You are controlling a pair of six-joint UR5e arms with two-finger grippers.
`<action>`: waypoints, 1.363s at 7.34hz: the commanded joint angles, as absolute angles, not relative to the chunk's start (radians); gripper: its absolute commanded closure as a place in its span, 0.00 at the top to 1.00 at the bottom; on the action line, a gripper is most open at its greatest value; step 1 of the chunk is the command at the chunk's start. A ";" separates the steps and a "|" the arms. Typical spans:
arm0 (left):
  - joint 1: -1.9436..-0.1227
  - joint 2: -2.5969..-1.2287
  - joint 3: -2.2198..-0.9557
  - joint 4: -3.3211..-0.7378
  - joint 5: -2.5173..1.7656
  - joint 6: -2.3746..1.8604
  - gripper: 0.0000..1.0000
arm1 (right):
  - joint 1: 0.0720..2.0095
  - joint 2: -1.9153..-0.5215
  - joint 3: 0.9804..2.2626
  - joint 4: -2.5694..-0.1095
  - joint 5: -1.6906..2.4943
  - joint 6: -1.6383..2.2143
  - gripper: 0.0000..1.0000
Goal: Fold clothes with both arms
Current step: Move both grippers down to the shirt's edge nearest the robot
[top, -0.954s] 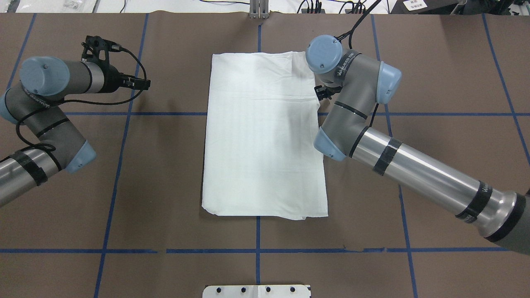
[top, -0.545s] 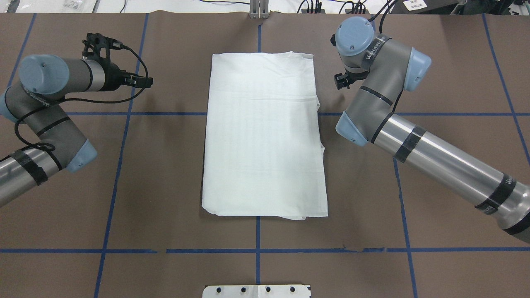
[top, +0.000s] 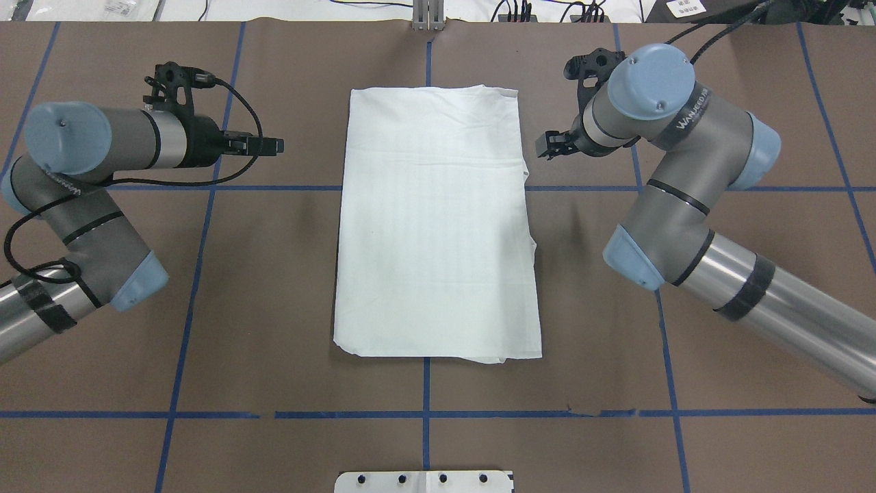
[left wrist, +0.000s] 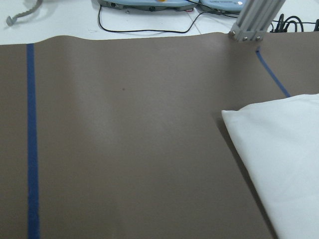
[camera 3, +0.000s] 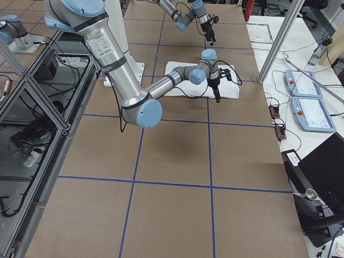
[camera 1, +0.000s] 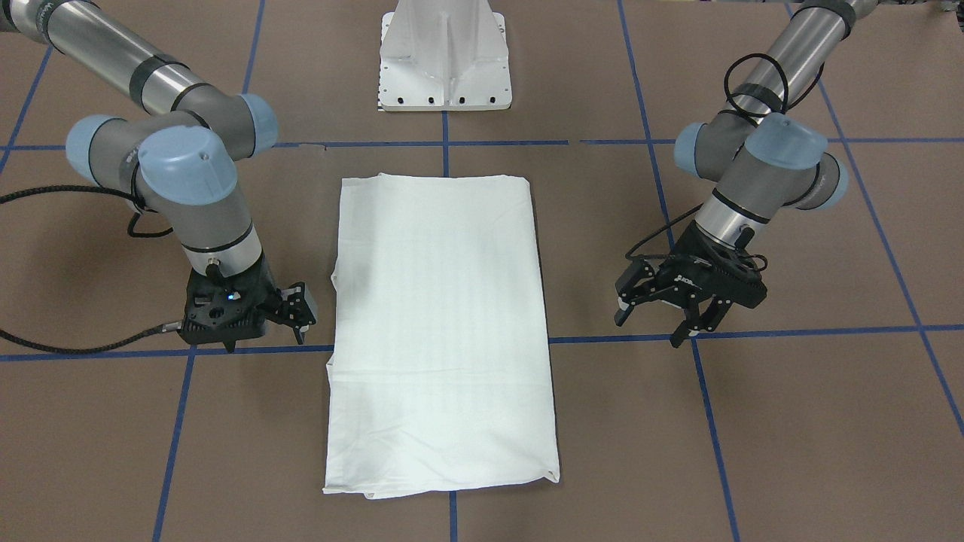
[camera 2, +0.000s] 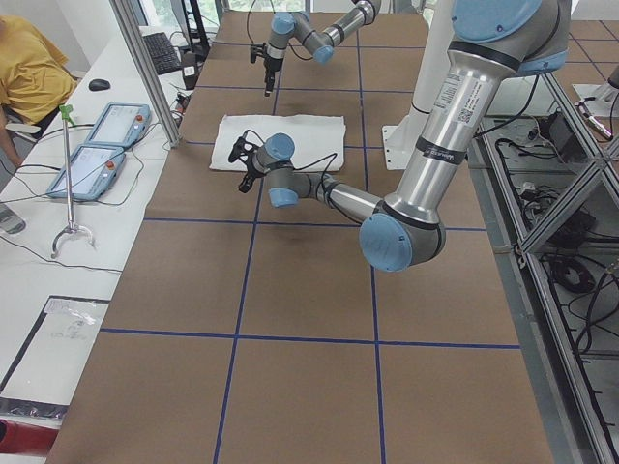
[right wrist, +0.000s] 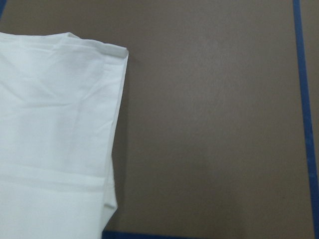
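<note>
My left tool (top: 271,145) hangs left of the shirt (top: 434,226), fingers parted, a gap the front-facing view shows. The white cotton shirt lies folded into a smooth long rectangle mid-tabletop (top: 274,308), its layered corner edge clear in the right wrist view. My right tool (top: 549,146) hangs just off it, fingers spread, holding nothing.

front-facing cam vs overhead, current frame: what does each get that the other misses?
Only front-facing: the whole white pedestal base, and the left tool seen from the front with its fingers spread open.
Only overhead: the aluminium post at the table's far edge and the cables behind it.
Both: the folded white shirt flat on the table, with the left tool and the right tool on either side of it, neither gripping it.
</note>
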State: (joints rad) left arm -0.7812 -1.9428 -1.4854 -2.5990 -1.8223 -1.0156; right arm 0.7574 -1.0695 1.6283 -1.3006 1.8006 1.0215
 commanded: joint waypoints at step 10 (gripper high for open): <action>-0.290 -1.829 -1.706 -2.574 -1.560 -1.476 0.65 | 0.305 -1.427 1.979 -0.942 1.319 1.681 1.00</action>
